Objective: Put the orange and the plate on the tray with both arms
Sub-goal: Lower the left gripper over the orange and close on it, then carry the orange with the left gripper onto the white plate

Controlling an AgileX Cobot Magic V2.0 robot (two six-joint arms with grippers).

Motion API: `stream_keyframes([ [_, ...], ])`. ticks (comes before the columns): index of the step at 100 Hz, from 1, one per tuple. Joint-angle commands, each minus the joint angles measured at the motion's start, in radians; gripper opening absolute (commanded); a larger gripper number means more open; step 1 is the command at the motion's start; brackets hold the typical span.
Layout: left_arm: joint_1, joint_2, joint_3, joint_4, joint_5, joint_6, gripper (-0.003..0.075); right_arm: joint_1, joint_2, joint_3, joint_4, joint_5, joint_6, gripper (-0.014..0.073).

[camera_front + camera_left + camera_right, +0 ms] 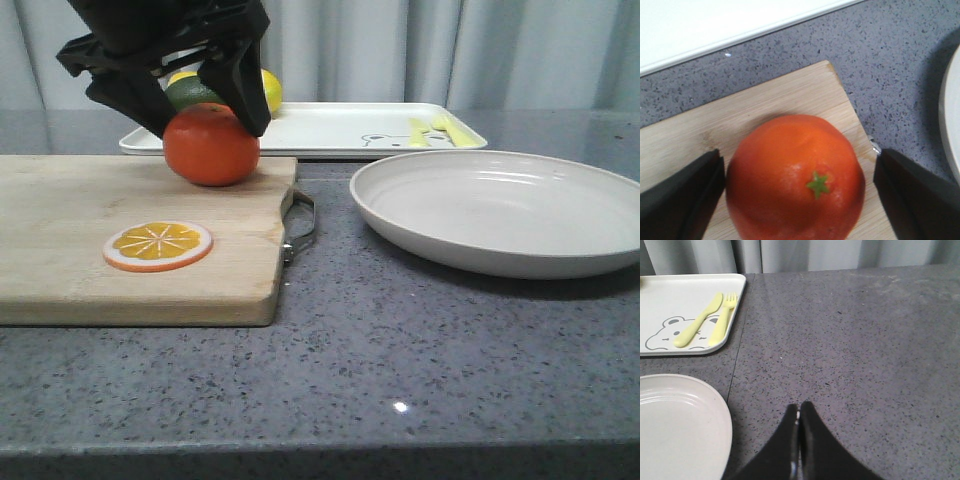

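The orange [210, 147] sits on the far right corner of a wooden cutting board [100, 200]. My left gripper [207, 120] is open and straddles the orange from above. In the left wrist view the orange [795, 177] lies between the two black fingers [685, 200]; one is at its side, and the other stands a little off. The off-white plate [500, 210] rests on the table at the right, also in the right wrist view [675, 425]. The white tray [330, 125] lies at the back. My right gripper [800, 407] is shut and empty over bare table beside the plate.
An orange slice [158, 245] lies on the board's front part. A lemon [270, 90] and a green avocado [190, 93] sit at the tray's left end. A yellow spoon [697, 320] and fork [722, 320] lie by the bear drawing. The board has a metal handle [303, 225].
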Motion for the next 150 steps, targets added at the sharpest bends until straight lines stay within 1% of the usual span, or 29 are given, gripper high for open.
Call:
stream_keyframes([
  [1,-0.008,-0.040,-0.034,-0.019,-0.034,-0.007,0.0482,0.000,0.003,-0.038,-0.013,-0.084,0.000,-0.0058],
  [16,-0.008,-0.040,-0.034,-0.019,-0.024,-0.006,0.0375,0.000,0.003,-0.038,-0.013,-0.084,0.000,-0.0058],
  [26,-0.012,-0.040,-0.042,-0.032,-0.008,-0.003,0.0348,0.000,0.003,-0.038,-0.013,-0.084,0.000,-0.0058],
  [43,-0.061,-0.040,-0.094,-0.039,0.004,-0.002,0.0348,0.000,0.003,-0.038,-0.013,-0.084,0.000,-0.0058],
  [61,-0.157,-0.025,-0.178,-0.039,0.002,-0.002,0.0348,0.000,0.003,-0.038,-0.013,-0.084,0.000,-0.0058],
  [82,-0.291,0.078,-0.293,-0.039,0.009,-0.002,0.0347,0.000,0.003,-0.038,-0.013,-0.084,0.000,-0.0058],
  [99,-0.361,0.159,-0.365,-0.039,0.011,-0.002,0.0348,0.000,0.003,-0.038,-0.013,-0.084,0.000,-0.0058],
  [118,-0.394,0.189,-0.381,-0.043,0.011,-0.002,0.0349,0.000,0.003,-0.038,-0.013,-0.084,0.000,-0.0058],
  [135,-0.394,0.189,-0.381,-0.043,-0.002,-0.001,0.0353,0.000,0.003,-0.038,-0.013,-0.084,0.000,-0.0058],
  [141,-0.394,0.191,-0.381,-0.043,-0.002,0.001,0.0373,0.000,0.003,-0.038,-0.013,-0.084,0.000,-0.0058],
  [150,-0.394,0.191,-0.381,-0.032,-0.004,0.001,0.0436,0.000,0.003,-0.038,-0.013,-0.084,0.000,-0.0058],
])
